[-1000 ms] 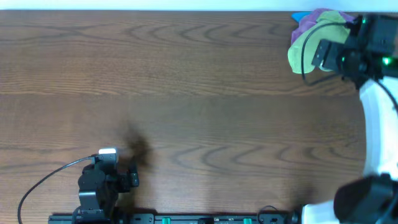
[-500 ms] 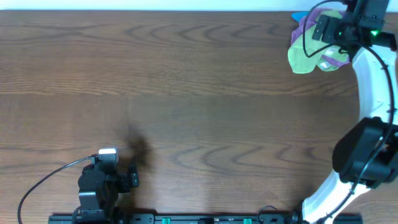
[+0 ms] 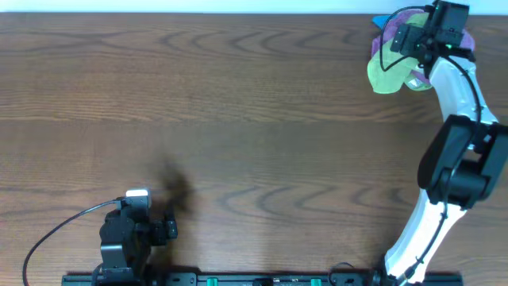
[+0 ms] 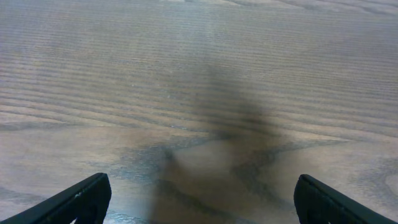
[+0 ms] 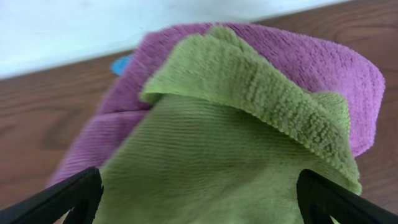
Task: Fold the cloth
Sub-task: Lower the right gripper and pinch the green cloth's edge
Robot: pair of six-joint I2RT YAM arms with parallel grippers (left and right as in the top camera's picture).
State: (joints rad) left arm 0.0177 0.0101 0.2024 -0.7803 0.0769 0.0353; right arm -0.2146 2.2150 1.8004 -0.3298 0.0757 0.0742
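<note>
Green cloth (image 3: 385, 73): far right corner of tabletop (image 3: 238, 119), bunched on purple cloth (image 5: 311, 68), no clear long axis. Right wrist view alone shows its folded-over edge. My right pincer (image 5: 208, 202): spread wide, empty, now further over the heap than before. Left pincer (image 4: 199, 202): wide, empty, unmoved.

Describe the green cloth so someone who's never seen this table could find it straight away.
Go to the far right corner of the brown wooden table, where a small heap of cloths sits. The green cloth lies on top of the heap, draped over a purple cloth with a scrap of blue behind. It is the only yellow-green piece.
</note>
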